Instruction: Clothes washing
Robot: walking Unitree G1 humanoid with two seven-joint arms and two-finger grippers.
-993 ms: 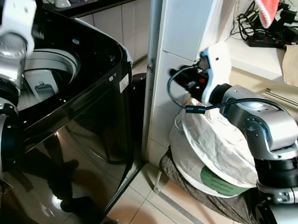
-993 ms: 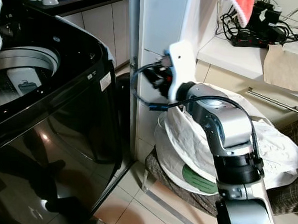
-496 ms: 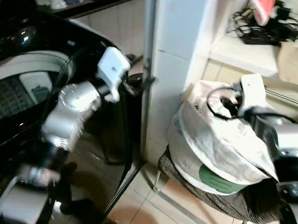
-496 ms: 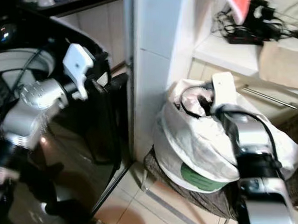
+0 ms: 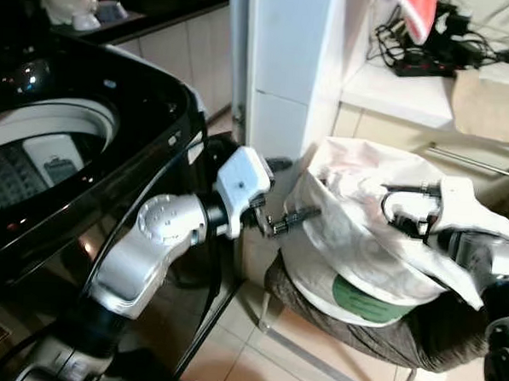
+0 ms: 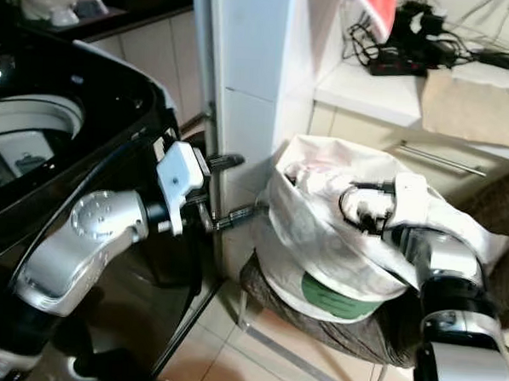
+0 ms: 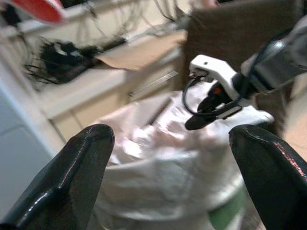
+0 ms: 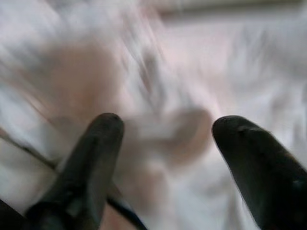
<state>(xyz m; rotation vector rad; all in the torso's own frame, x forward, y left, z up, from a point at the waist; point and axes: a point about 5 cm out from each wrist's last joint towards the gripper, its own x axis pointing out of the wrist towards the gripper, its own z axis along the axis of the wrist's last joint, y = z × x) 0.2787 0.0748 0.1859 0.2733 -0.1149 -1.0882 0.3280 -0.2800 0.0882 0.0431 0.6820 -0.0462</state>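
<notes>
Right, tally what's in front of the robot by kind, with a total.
Washing machine: 1
White laundry bag: 1
Chair: 1
Power strip: 1
Tools, left tool and right tool, both open: 2
Total: 6

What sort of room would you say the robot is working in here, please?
Probably a home laundry or utility corner: a black top-loading washing machine with its drum open, a white bag of clothes on a chair, and tiled floor.
</notes>
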